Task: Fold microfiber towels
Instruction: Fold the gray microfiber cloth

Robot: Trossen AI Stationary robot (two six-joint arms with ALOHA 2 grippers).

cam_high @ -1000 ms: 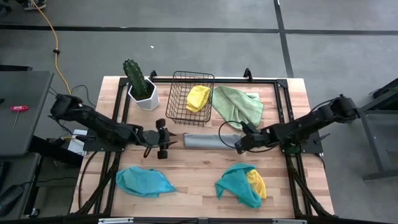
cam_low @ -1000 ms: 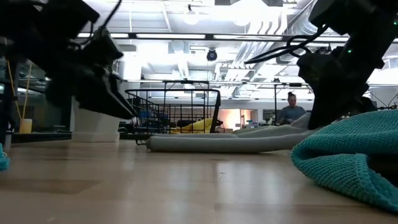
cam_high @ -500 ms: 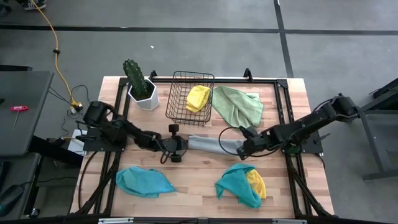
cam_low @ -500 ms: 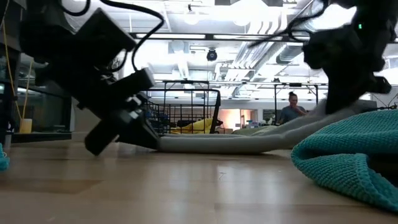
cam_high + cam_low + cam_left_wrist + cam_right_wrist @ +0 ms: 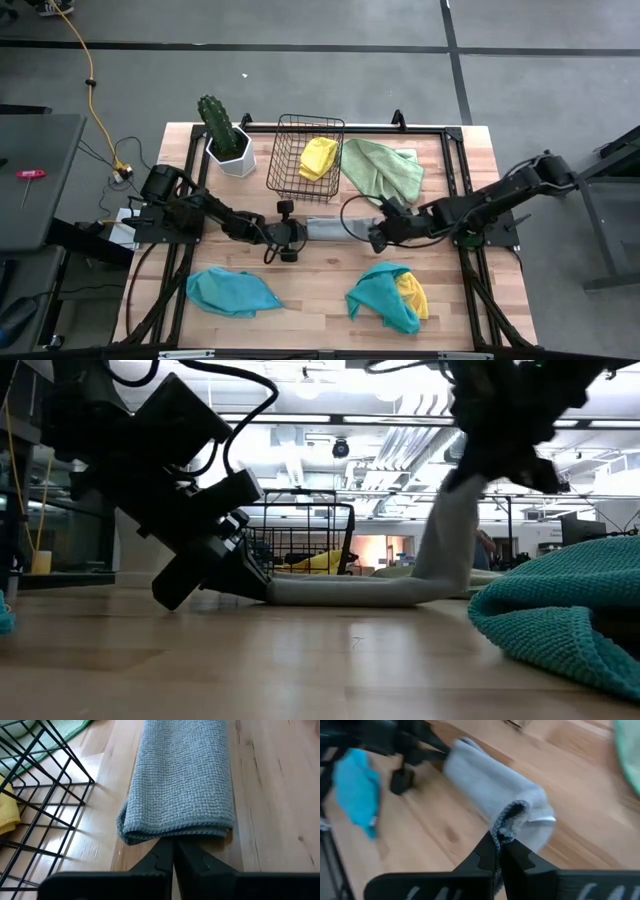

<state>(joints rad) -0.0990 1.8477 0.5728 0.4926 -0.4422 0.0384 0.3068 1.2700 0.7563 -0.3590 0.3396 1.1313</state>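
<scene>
The wooden table [image 5: 320,290] carries a potted cactus [image 5: 222,135] at eleven o'clock, a wire basket [image 5: 292,160] at twelve, a green towel [image 5: 383,168] at one, a grey towel [image 5: 328,228] at centre, and teal towels at seven [image 5: 232,292] and five [image 5: 380,298].

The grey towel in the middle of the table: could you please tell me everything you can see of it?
The grey towel is a soft, finely looped microfibre cloth, folded into a long narrow band on the wooden table, just in front of the black wire basket. The left gripper is shut on its near end, which stays flat on the wood. The right gripper is shut on the other end, lifting it so the cloth curves upward off the table.
</scene>
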